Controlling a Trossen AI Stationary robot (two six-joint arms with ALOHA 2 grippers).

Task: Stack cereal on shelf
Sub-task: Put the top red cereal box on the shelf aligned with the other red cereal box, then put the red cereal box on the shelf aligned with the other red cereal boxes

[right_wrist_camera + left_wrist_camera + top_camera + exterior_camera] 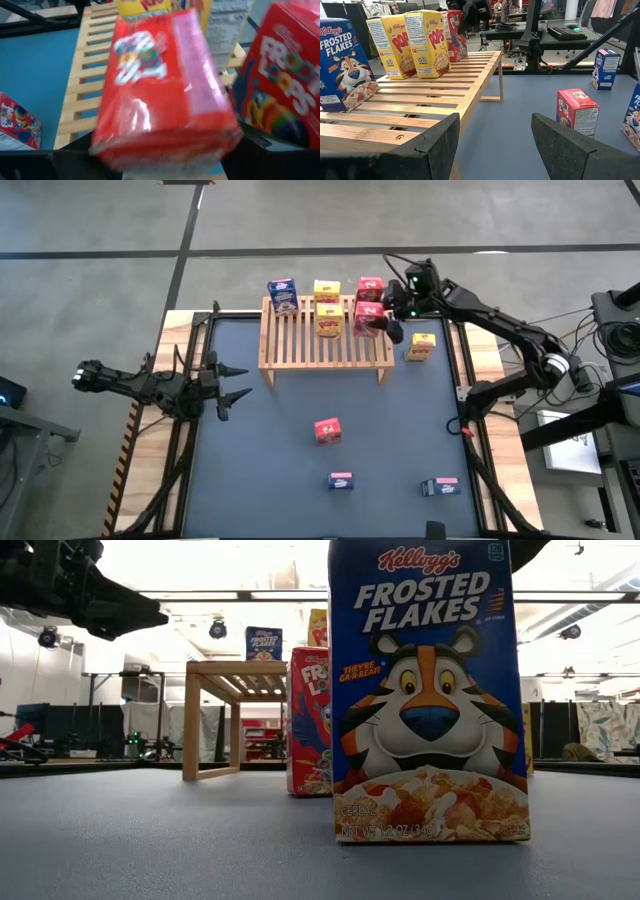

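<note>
1. Placing a red cereal box [160, 85] on the shelf [325, 345] looks like the step in hand: your right end effector [385, 320] sits over the shelf's right end, with the box between its fingers, just beside another red box [282, 85] that stands on the slats.
2. The right fingers straddle that box; whether they pinch it or have let go you cannot tell from these views.
3. The relation that matters: the box lies directly ahead of the right end effector, tilted, its long axis roughly upright.
4. On the shelf you have a blue box [282, 294] at the left end and two yellow boxes [328, 305] toward the middle.
5. Off the shelf, on the counter [270, 470]: a yellow box [420, 346] just beside the shelf's right end, a red box [327, 430] in front of the shelf, and two blue boxes [340, 480] farther out.
6. Your left end effector [235, 383] waits, fingers spread and empty, beyond the shelf's left end; it is nearer the front red box.
</note>
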